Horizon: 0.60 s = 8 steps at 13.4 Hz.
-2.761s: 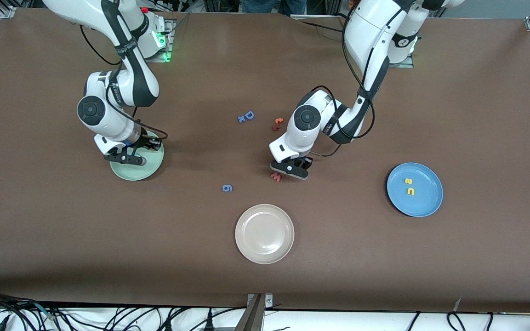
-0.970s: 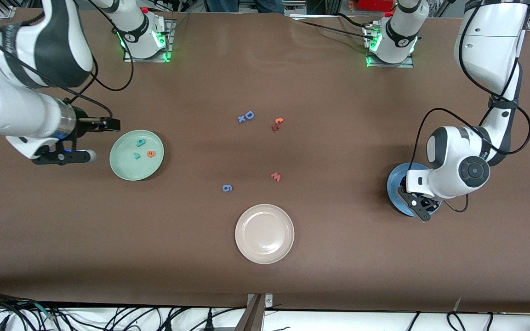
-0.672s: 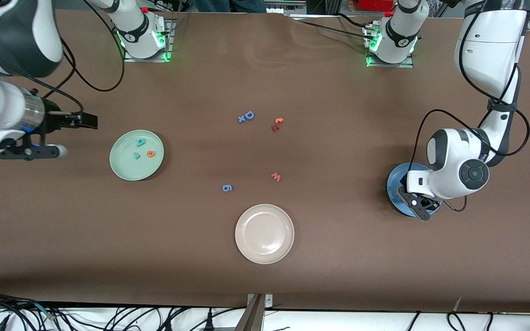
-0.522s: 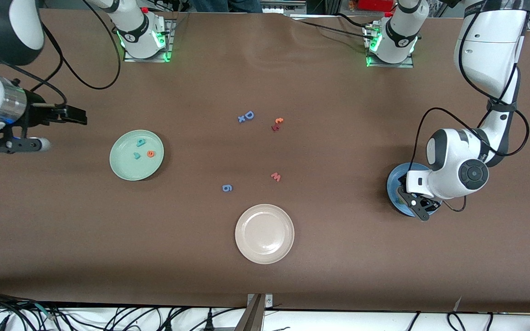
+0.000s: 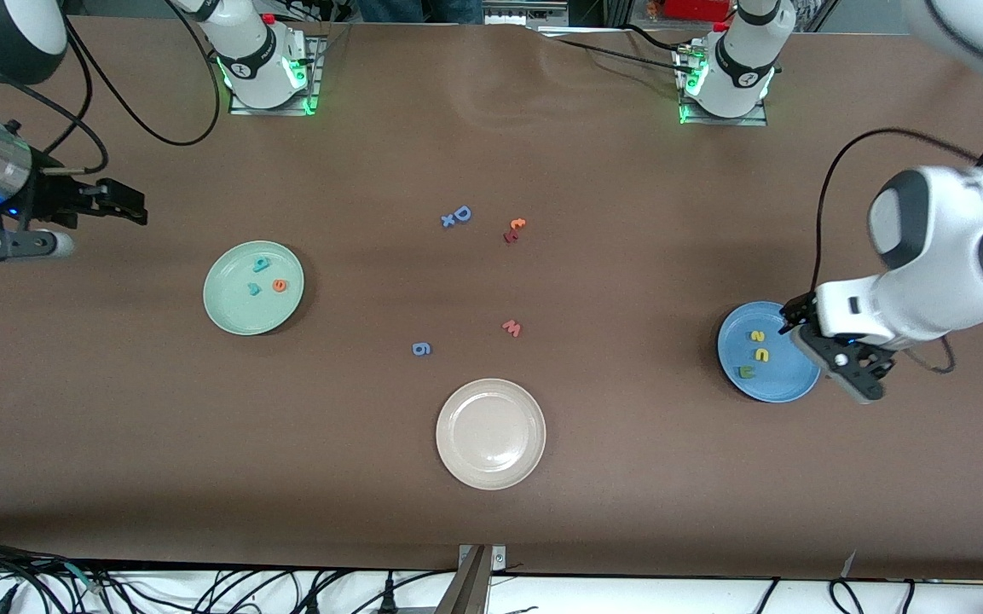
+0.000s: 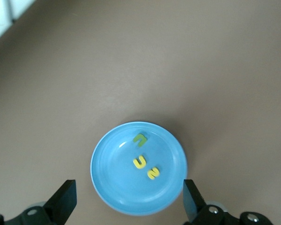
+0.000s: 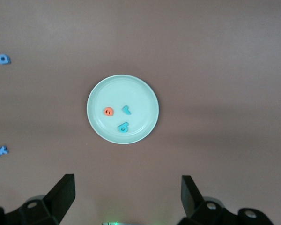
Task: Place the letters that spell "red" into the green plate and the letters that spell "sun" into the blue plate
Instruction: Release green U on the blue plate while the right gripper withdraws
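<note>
The green plate [image 5: 253,287] lies on the brown table [image 5: 491,529] toward the right arm's end, and in it rest the orange "e" [image 5: 280,286], the teal "d" [image 5: 261,264] and the smaller teal "r" [image 5: 252,289], each apart from the others; the right wrist view shows the same plate [image 7: 122,108] with the three letters lying flat inside its rim; the right gripper [image 5: 95,223] hangs up in the air over bare table near that end's edge, its fingers [image 7: 61,194] spread wide and empty; the blue plate [image 5: 785,386] lies toward the left arm's end, holding the yellow "s" [image 5: 757,336], the yellow arch-shaped letter [image 5: 761,355] and the green arch-shaped letter [image 5: 745,372], set in a loose row with the green one nearest the front camera; the left gripper [image 5: 836,354] hangs over the plate's edge on the side toward the left arm's end, jaws released and holding nothing, its fingers [image 6: 64,201] standing well apart in the left wrist view with the plate [image 6: 107,187] and its letters seen between them; in the middle of the table lie a blue capital "D" [image 5: 462,213] with a small blue "x" [image 5: 448,221] just beside it, a small orange letter [image 5: 517,224] touching a dark red letter [image 5: 510,236], a pinkish-red "w" [image 5: 512,327] and a blue "g" [image 5: 422,348]; the cream-white plate [image 5: 490,433] sits nearer the front camera than all of these.
</note>
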Available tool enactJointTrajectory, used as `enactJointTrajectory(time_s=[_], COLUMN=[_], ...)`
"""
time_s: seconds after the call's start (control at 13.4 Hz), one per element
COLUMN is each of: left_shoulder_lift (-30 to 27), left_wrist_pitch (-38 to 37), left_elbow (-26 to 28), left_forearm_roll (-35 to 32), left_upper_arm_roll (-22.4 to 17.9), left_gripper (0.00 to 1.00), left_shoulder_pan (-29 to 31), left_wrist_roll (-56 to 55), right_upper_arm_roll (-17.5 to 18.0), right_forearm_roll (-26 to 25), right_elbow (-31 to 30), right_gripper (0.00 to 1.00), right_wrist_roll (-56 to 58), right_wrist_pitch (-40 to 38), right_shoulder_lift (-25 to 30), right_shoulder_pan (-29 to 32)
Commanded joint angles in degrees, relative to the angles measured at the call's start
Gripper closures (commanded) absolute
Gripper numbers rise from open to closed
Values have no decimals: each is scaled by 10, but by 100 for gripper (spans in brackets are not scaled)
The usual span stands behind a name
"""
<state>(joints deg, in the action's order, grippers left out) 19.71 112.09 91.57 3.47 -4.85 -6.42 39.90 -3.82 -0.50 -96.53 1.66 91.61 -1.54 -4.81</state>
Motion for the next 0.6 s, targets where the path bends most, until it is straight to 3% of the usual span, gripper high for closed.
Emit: enactJointTrajectory(time_s=[0.0,0.15,0.52], left_shoulder_lift=[-16,-19,-33], left_wrist_pitch=[-69,-130,-180], left_elbow=[-45,-79,-83], left_forearm_roll=[17,57,50], left_upper_arm_roll=[1,-2,-2], left_gripper=[0,0,0], left_shoulder_pan=[2,13,17], left_wrist_roll=[-111,-205,-304], right_upper_arm_roll=[15,14,34], right_forearm_roll=[-6,-3,-4], right_elbow=[-15,-3,0], right_gripper=[0,0,0], right_wrist_roll=[8,12,22], right_wrist_pitch=[25,16,23], right_shoulder_lift=[33,32,34], right_shoulder_pan=[31,37,52])
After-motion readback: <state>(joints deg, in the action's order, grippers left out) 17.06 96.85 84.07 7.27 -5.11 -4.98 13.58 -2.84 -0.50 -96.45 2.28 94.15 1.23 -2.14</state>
